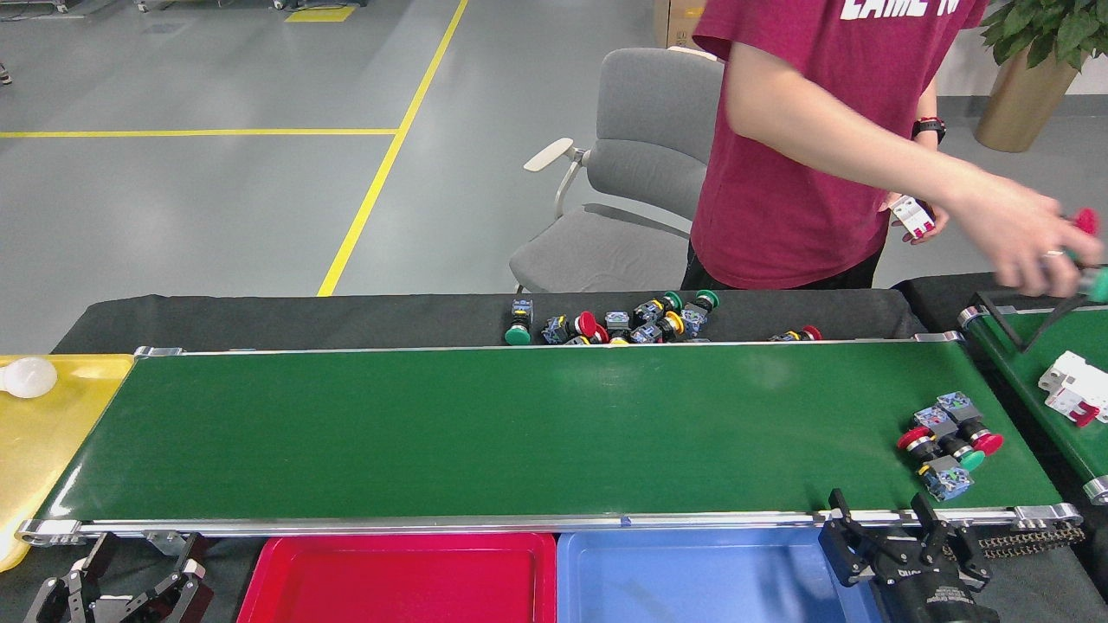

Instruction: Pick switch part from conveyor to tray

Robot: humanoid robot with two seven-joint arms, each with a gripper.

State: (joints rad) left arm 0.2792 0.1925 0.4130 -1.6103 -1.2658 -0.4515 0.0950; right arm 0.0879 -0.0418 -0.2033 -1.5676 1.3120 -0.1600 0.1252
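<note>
Green conveyor (519,433) carries switches (948,446) near its right end, close to the front rail; right tool (892,541), open and empty, should rise and approach from above; left tool (130,580) is open, idle.

My wide green conveyor (519,428) runs left to right across a black-covered table (286,316). Three push-button switches (948,441) lie bunched together on the belt near its right end, close to the near rail. Behind the far rail, a heap of switches (619,323) sits on the black cover. A white part (1073,398) lies on the narrower belt (1052,363) at far right.
</note>
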